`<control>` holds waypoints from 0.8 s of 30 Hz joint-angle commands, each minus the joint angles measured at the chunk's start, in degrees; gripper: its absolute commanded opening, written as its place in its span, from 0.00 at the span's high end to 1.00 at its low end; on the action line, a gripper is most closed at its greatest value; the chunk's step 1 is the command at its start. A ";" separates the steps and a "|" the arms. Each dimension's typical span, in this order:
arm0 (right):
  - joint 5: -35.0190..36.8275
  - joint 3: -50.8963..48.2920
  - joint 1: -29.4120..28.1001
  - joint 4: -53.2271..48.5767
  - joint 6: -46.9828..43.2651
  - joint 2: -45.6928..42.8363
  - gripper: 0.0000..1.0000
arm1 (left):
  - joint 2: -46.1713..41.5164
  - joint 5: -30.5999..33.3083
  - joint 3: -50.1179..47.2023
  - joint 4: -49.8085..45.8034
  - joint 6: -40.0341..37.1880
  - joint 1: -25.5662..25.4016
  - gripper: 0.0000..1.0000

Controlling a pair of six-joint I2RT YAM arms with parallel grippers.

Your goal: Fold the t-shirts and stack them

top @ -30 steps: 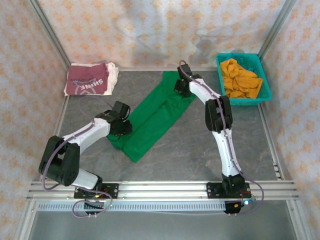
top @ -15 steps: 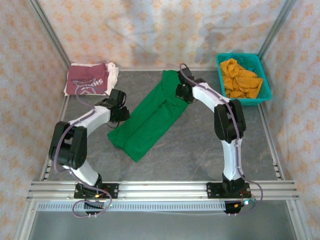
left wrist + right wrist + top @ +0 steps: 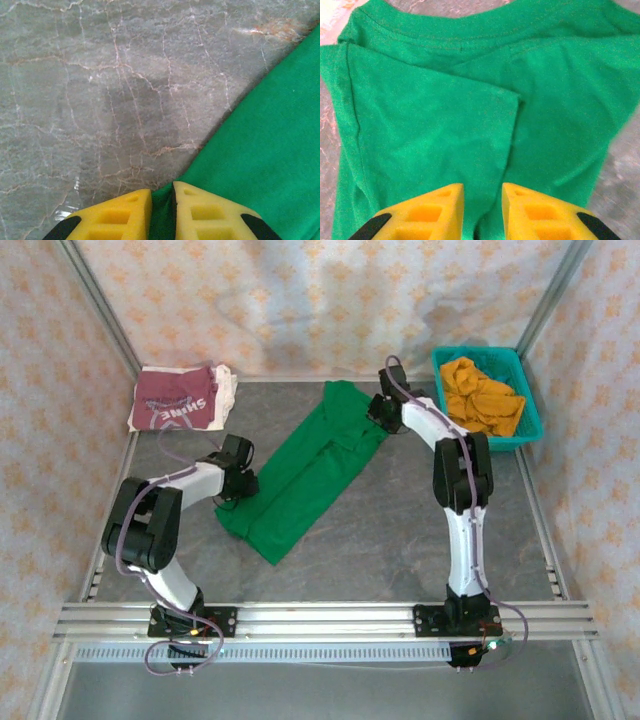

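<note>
top external: basket holds orange cloth.

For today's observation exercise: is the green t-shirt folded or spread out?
Partly folded: the green t-shirt lies as a narrow strip, and the right wrist view shows one side doubled over the body.

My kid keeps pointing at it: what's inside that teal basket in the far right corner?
A crumpled heap of orange cloth lies in the teal basket. It covers the bottom, so whether anything sits beneath it, or how many pieces it is, cannot be seen.
</note>
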State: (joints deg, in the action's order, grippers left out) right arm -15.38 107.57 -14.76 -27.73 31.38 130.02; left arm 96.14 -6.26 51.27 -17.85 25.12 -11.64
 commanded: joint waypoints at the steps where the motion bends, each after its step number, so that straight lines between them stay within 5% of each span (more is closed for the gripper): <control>1: -3.77 4.60 0.24 -2.28 1.72 4.01 0.71 | -1.48 1.56 -4.59 -2.34 2.51 -0.75 0.81; 12: -7.25 -1.48 0.54 3.84 7.46 2.51 0.69 | -8.17 1.52 -12.42 -3.18 11.47 -5.14 0.81; 24: -14.27 0.48 0.59 9.44 9.90 7.37 0.69 | -5.61 2.31 -11.10 -2.19 11.32 -6.27 0.82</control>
State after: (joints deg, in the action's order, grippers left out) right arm -27.35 107.02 -14.41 -20.71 39.46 135.24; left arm 87.85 -4.34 41.52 -15.81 35.18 -16.97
